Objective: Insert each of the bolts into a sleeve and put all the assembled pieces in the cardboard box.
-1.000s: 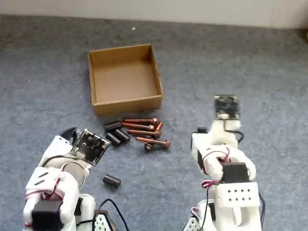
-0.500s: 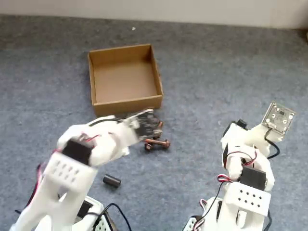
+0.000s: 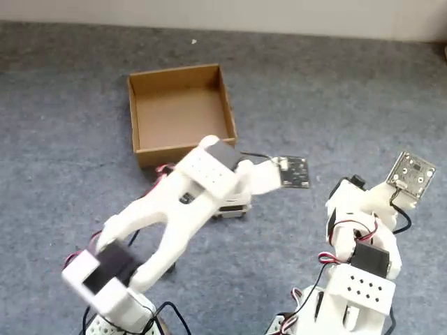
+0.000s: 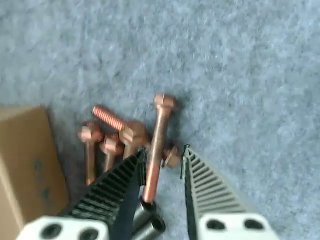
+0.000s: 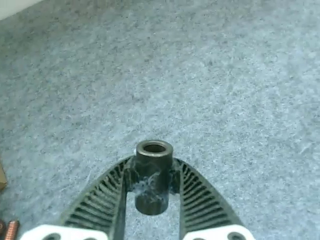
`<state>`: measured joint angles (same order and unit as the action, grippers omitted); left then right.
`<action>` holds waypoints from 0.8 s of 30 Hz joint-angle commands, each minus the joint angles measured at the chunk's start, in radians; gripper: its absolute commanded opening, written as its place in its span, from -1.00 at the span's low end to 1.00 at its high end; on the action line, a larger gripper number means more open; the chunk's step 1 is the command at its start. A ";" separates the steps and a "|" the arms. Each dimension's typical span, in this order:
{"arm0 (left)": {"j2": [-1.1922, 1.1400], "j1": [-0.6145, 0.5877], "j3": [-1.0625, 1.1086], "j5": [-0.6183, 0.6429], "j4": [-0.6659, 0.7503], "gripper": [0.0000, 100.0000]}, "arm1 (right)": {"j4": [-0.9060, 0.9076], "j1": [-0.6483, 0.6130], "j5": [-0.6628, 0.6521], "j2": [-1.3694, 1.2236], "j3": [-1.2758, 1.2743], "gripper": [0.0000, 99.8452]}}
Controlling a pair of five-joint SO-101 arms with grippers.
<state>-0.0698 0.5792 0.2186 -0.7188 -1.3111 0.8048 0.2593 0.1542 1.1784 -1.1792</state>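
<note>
Two arms share a grey carpeted table (image 3: 328, 91): the left arm (image 3: 185, 206) stretches across to just beside the cardboard box (image 3: 183, 151), while the right arm (image 3: 357, 241) stands well apart from it. The left gripper (image 4: 163, 154) hangs over the bolt pile (image 4: 107, 142) with its jaws parted. One copper bolt (image 4: 158, 132) lies lengthwise in the gap, not clamped. Its long axis runs with the fingers, the hex head pointing out past the fingertips and the shank end back toward the gripper's base. The other bolts lie just beside one finger, with a corner of the box beyond them. The right gripper (image 5: 153, 164) is clamped on a dark sleeve (image 5: 152, 187), whose long axis also follows the fingers, its open bore facing out beyond the tips, over the carpet.
</note>
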 commanded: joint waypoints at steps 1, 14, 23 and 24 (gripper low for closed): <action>-0.140 0.021 -0.150 -0.012 -0.002 -0.71 | -0.030 0.025 0.008 0.022 0.012 -0.99; -0.358 0.004 -0.213 -0.095 0.002 -0.71 | -0.030 0.021 0.006 0.022 0.012 -0.99; -0.366 0.005 -0.220 -0.089 0.006 -0.99 | -0.030 0.021 0.006 0.022 0.010 -0.99; -0.355 0.004 -0.219 -0.087 0.006 -0.99 | -0.030 0.021 0.006 0.022 0.010 -0.99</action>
<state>-0.4519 0.5930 0.0376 -0.8124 -1.3034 0.8048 0.2731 0.1542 1.1784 -1.1792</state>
